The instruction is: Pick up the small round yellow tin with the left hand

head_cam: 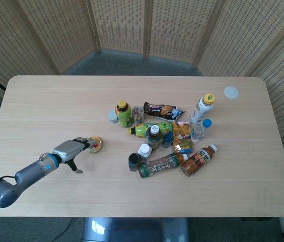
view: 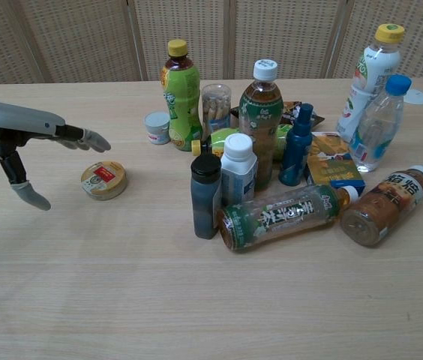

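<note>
The small round yellow tin (view: 103, 180) with a red label lies flat on the table, left of the bottle cluster; in the head view the tin (head_cam: 95, 144) sits just past my left hand's fingertips. My left hand (view: 39, 131) hovers to the tin's left with its fingers stretched out above the tin's far-left side and the thumb hanging down. Nothing is in it. In the head view the left hand (head_cam: 72, 149) lies low over the table, pointing at the tin. My right hand shows in neither view.
A crowd of bottles stands right of the tin: a green bottle (view: 180, 94), a black bottle (view: 205, 195), a white-capped bottle (view: 238, 178), and a lying tea bottle (view: 283, 216). A small white-lidded pot (view: 157, 127) stands behind the tin. A white disc (head_cam: 231, 92) lies far right.
</note>
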Action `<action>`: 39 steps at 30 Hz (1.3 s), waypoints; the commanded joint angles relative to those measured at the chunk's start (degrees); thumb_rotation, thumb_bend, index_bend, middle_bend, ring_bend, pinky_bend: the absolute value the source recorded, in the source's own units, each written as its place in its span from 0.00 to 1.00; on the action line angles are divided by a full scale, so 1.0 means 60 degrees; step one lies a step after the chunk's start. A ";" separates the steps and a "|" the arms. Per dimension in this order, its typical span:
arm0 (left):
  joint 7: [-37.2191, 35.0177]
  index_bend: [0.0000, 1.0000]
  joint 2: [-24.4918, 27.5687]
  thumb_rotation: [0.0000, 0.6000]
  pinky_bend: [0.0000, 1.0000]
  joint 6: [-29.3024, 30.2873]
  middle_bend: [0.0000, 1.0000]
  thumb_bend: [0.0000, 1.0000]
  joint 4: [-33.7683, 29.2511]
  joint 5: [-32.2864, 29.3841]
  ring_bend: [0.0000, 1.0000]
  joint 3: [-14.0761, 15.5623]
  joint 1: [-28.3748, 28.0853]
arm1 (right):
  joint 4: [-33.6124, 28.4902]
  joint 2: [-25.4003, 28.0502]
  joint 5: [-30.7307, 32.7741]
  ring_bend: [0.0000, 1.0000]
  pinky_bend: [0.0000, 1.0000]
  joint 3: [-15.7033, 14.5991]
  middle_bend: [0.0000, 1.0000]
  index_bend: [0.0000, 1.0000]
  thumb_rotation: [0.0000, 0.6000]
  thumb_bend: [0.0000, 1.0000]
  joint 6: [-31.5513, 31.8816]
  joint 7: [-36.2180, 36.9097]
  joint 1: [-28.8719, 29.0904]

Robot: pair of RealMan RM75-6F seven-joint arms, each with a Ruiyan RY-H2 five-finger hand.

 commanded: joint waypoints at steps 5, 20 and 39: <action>0.1010 0.00 -0.1385 1.00 0.00 0.1165 0.00 0.12 0.1539 0.0087 0.00 -0.0037 0.0274 | 0.0037 0.0029 0.0015 0.00 0.00 -0.0016 0.00 0.00 0.85 0.02 0.0046 0.0082 -0.0063; 0.2131 0.00 -0.3158 1.00 0.00 0.0727 0.00 0.12 0.3414 -0.1118 0.00 0.0031 -0.0292 | 0.0125 0.0105 0.0163 0.00 0.00 -0.0023 0.00 0.00 0.86 0.02 0.0213 0.0261 -0.0273; 0.3005 0.26 -0.4044 1.00 0.01 0.1673 0.31 0.16 0.4092 -0.1264 0.28 0.0145 -0.0122 | 0.0184 0.0095 0.0192 0.00 0.00 -0.0017 0.00 0.00 0.85 0.02 0.0230 0.0340 -0.0343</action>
